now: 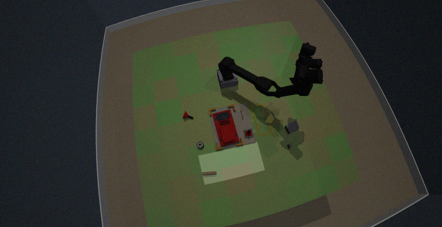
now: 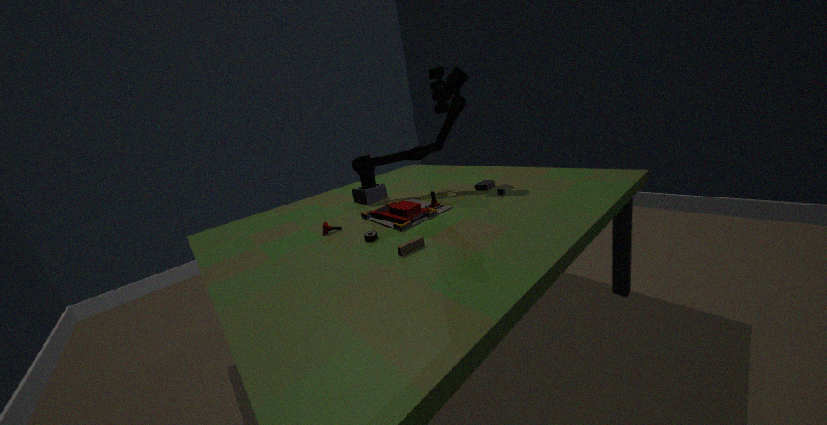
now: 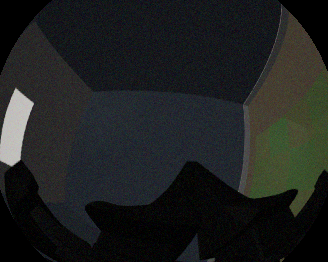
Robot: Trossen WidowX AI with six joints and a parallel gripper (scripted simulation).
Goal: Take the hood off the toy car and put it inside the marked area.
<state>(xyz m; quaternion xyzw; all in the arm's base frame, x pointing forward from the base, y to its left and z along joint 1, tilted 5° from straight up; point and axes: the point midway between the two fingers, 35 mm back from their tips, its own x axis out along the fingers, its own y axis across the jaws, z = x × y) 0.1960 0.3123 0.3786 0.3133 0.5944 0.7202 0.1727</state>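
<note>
The red toy car sits on a pale board between orange corner brackets. Its top has a raised red section and a dark panel near the end by the arm's base. I cannot tell the hood's edges from the rest of the body. The marked area is a thin yellow outline on the table beside the board; the arm's shadow falls across it, and no object lies inside. My gripper is open and empty, raised high above the table and away from the car. It points toward the wall.
A red-and-black post piece stands on the board. Around it lie a grey box, a small dark block, a red cone piece, a wheel and a brown bar.
</note>
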